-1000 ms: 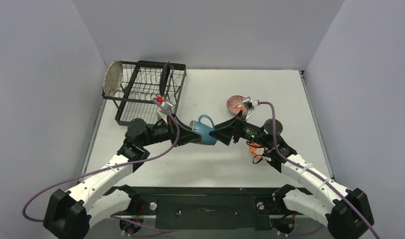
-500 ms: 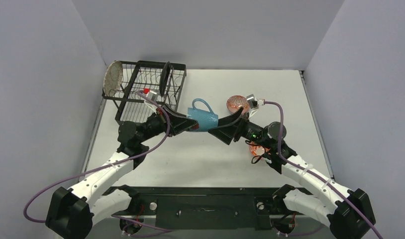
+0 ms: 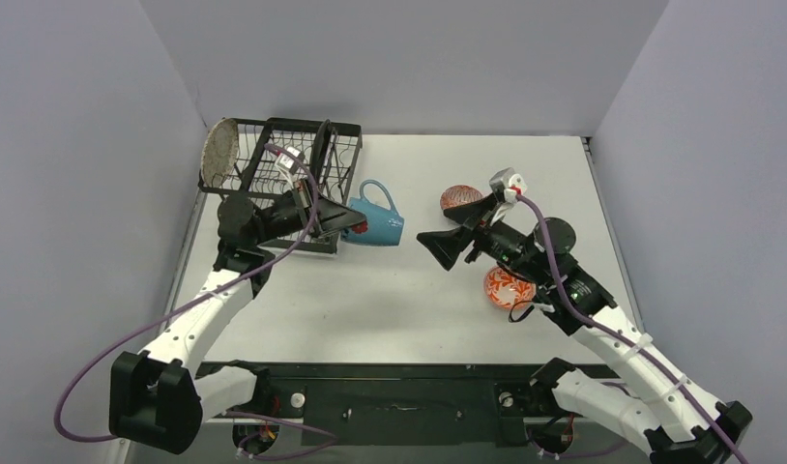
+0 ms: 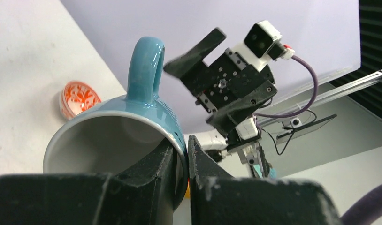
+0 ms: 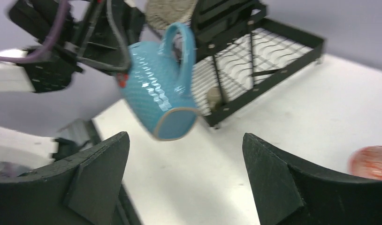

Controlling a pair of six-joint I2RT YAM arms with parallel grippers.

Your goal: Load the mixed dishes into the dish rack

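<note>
My left gripper (image 3: 348, 224) is shut on the rim of the light-blue mug (image 3: 375, 223), one finger inside and one outside (image 4: 182, 157), and holds it in the air just right of the dish rack (image 3: 274, 184). The mug (image 4: 133, 136) lies tilted with its handle up; it also shows in the right wrist view (image 5: 161, 96). My right gripper (image 3: 436, 247) is open and empty (image 5: 184, 180), a little right of the mug. The speckled grey plate (image 3: 219, 152) leans at the rack's left end. The black plate (image 3: 322, 153) stands upright in the rack. Two patterned bowls (image 3: 460, 198) (image 3: 509, 287) sit on the table.
A small dull olive thing (image 5: 212, 98), perhaps the cup, shows through the wires of the rack (image 5: 269, 56). One bowl (image 5: 373, 162) lies right of my right gripper. The white table (image 3: 409, 309) is walled on three sides by grey panels.
The right gripper let go of the mug and drew back to the right, open. The left gripper carried the mug up and left, close to the rack.
</note>
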